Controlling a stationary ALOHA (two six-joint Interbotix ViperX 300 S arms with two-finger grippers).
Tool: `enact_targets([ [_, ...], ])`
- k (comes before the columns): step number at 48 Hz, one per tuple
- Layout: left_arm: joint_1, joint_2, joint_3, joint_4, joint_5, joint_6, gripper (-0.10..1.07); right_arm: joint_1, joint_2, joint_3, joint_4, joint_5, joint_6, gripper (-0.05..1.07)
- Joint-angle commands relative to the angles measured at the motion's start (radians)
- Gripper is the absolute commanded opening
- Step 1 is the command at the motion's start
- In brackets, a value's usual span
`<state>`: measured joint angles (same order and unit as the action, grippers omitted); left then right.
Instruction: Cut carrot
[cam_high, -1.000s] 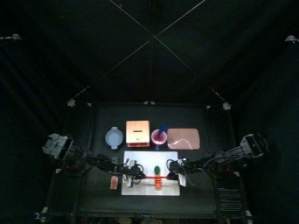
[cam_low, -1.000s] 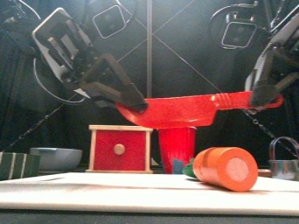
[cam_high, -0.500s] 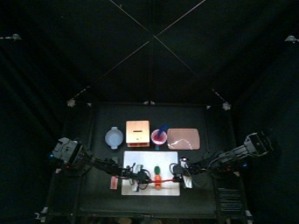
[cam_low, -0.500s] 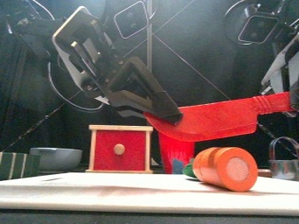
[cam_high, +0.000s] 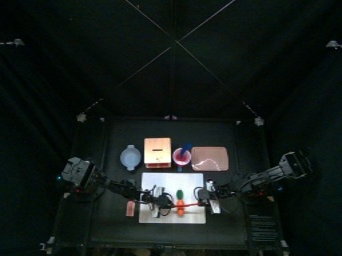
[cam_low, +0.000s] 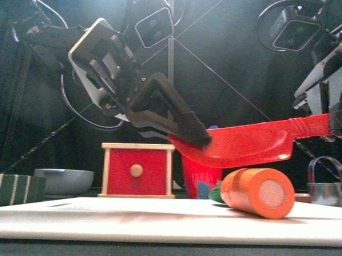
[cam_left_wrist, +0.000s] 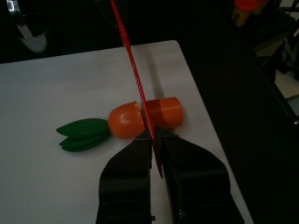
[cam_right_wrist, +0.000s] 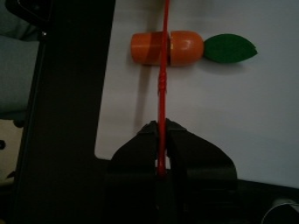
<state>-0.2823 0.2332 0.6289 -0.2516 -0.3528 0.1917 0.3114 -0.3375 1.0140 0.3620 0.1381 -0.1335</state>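
The carrot (cam_left_wrist: 146, 118) lies on the white board (cam_left_wrist: 70, 79): a short orange stick with a green tuft. It also shows in the right wrist view, carrot (cam_right_wrist: 170, 48), and large at the front, carrot (cam_low: 254, 192). A red knife (cam_low: 247, 140) hangs across it, its thin edge (cam_left_wrist: 131, 61) lined up with the seam in the carrot's middle. I cannot tell if the blade touches it. My left gripper (cam_left_wrist: 149, 144) is shut on the blade end. My right gripper (cam_right_wrist: 163, 131) is shut on the handle end.
Behind the board stand a red box with a knob (cam_low: 139, 170), a grey bowl (cam_low: 60, 180) and a metal cup (cam_low: 325, 180). From above, a pale-orange block (cam_high: 159, 152) and a tan board (cam_high: 211, 157) sit at the back. A small reddish piece (cam_high: 131, 208) lies left of the board.
Both arms have brought the red knife down and forward, from higher up to just over the carrot. The left gripper has swung right and nearer the front. The carrot has not moved.
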Motion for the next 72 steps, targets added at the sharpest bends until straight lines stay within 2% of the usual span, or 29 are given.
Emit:
enact_targets([
  [1, 0.003, -0.018, -0.008, 0.006, -0.003, 0.008, 0.45, 0.002, -0.021, -0.012, -0.006, 0.012, -0.003, 0.35],
  [42, 0.008, 0.017, -0.009, 0.006, -0.003, 0.006, 0.45, -0.003, 0.015, -0.006, -0.026, 0.011, -0.005, 0.35],
  [61, 0.017, 0.008, 0.037, 0.005, 0.048, 0.005, 0.44, -0.003, 0.114, -0.028, -0.032, 0.003, -0.006, 0.35],
  [72, 0.043, -0.012, 0.061, 0.006, 0.051, 0.006, 0.44, -0.035, 0.149, -0.037, -0.077, -0.035, -0.005, 0.34],
])
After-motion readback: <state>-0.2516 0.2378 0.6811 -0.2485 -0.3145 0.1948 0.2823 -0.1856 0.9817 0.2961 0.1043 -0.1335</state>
